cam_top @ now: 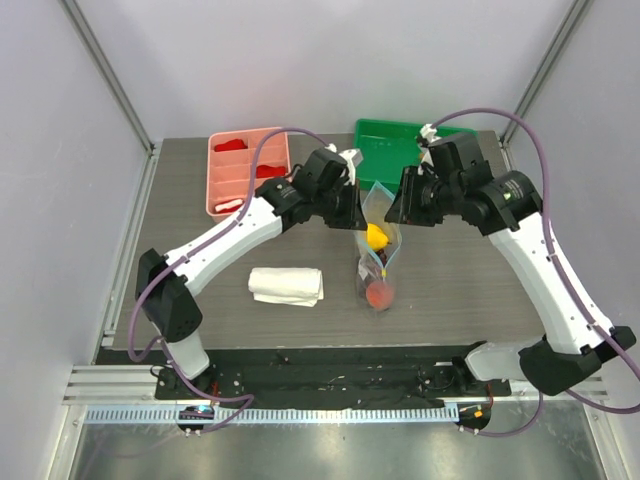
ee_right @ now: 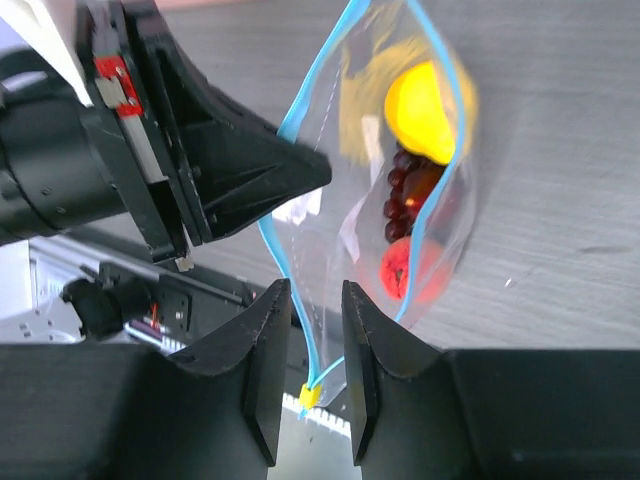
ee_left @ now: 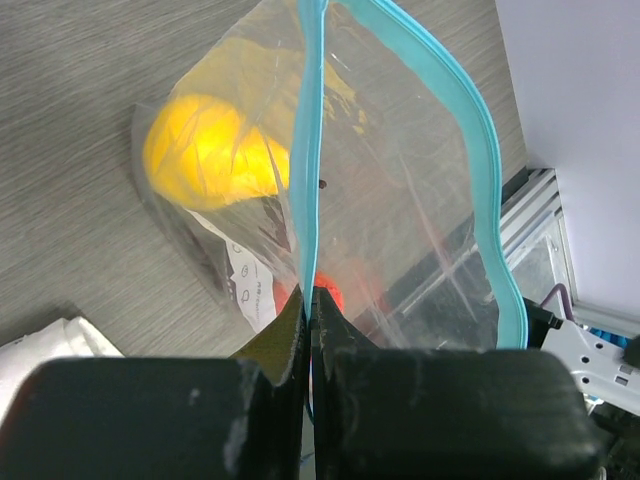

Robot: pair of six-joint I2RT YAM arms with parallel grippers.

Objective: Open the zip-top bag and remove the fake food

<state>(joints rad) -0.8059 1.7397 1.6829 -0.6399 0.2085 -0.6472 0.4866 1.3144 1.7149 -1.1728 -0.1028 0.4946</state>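
Mid-table (cam_top: 200,320), zip-top bag (cam_top: 376,262) of fake food (ee_right: 420,110), left fingers (ee_left: 285,335) pinching it, right fingers (ee_right: 262,350) ajar.

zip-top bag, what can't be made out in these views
- left wrist view: the red piece, mostly hidden behind the left gripper
- right wrist view: whether the right gripper touches the bag's edge, which is too thin to tell

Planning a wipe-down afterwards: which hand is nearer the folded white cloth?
Left. The left hand sits beyond and right of the folded white cloth, clamped on the zip-top bag; the right hand is farther right, across the bag.
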